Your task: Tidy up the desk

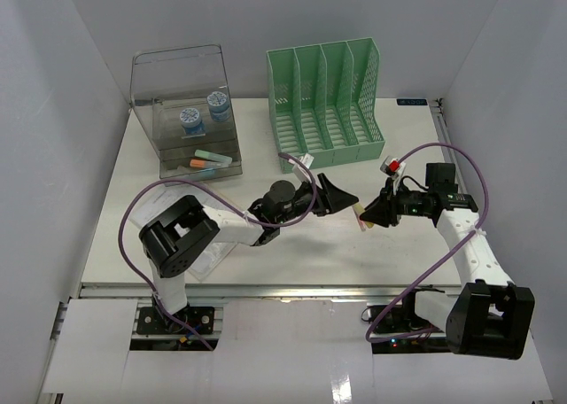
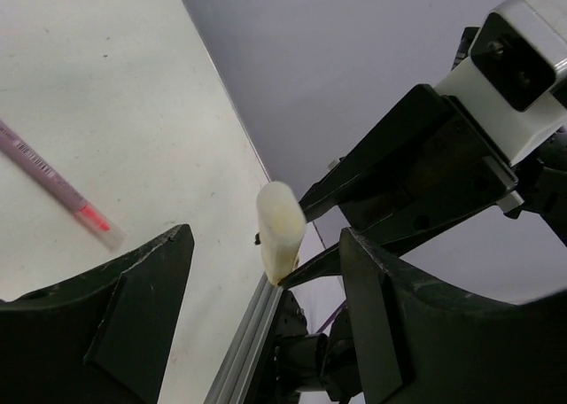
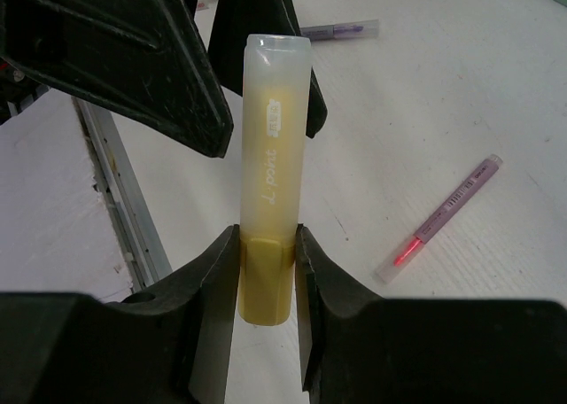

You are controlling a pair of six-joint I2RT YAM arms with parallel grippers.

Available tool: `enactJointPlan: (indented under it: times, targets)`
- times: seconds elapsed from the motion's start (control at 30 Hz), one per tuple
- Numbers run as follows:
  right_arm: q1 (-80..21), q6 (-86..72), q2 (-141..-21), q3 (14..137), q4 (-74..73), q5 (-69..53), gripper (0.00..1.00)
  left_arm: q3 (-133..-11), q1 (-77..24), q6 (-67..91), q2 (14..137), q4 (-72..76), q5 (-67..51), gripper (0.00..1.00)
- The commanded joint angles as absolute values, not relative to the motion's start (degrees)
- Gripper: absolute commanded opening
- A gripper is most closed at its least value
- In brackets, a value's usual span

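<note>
Above the white desk [image 1: 292,253], my right gripper [image 3: 266,244] is shut on the coloured end of a yellow highlighter [image 3: 276,156], whose pale cap end points at the left arm. My left gripper [image 2: 266,244] is open. Its two black fingers [image 3: 133,50] stand on either side of the highlighter's [image 2: 280,231] cap end, with a gap on each side. In the top view the two grippers meet nose to nose mid-desk, the left gripper [image 1: 348,200] facing the right gripper [image 1: 370,216], with the highlighter [image 1: 360,214] between them.
A purple pen with a red tip [image 3: 443,211] lies on the desk below the grippers, and a second pen [image 3: 341,32] lies farther off. A green file rack [image 1: 323,98] and a clear drawer box [image 1: 190,112] stand at the back. A metal rail [image 1: 292,289] runs along the near edge.
</note>
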State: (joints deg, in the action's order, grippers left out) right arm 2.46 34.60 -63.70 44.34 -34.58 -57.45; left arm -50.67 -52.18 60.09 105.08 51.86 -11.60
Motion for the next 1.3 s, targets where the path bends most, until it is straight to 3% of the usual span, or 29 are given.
enactJointPlan:
  times: [0.0,0.27,0.4,0.43,0.57,0.77,1.03,1.27]
  targets:
    - [1.78,33.41,-62.94,44.03,-33.14,-59.95,0.08,-54.08,-52.88,58.71,105.4,52.22,-10.7,0.7]
    - [1.13,31.58,-62.4,44.03,-31.36,-59.77,0.09,-54.43,-53.15,60.49,107.53,52.36,-11.71,0.37]
    - [0.7,31.2,-62.32,44.03,-30.94,-59.77,0.17,-53.97,-53.17,60.81,107.58,51.84,-11.51,0.28]
    - [0.62,31.21,-62.39,44.02,-30.96,-59.74,0.23,-53.94,-53.17,60.73,107.55,51.65,-11.39,0.26]
    - [0.62,33.49,-61.69,43.86,-32.16,-59.5,0.68,-52.36,-53.09,60.29,105.45,49.29,-8.84,0.14]
    - [0.62,34.36,-58.97,43.86,-31.92,-57.78,0.9,-42.25,-49.1,62.55,96.81,45.16,-1.79,0.03]
    - [1.43,34.54,-56.1,43.51,-31.9,-56.62,0.9,-26.73,-31.32,64.39,72.56,32.42,2.55,0.01]
    - [1.85,34.45,-56.52,43.5,-31.9,-56.08,0.9,-26.06,-8.62,69.81,61.73,21.65,2.05,0.0]
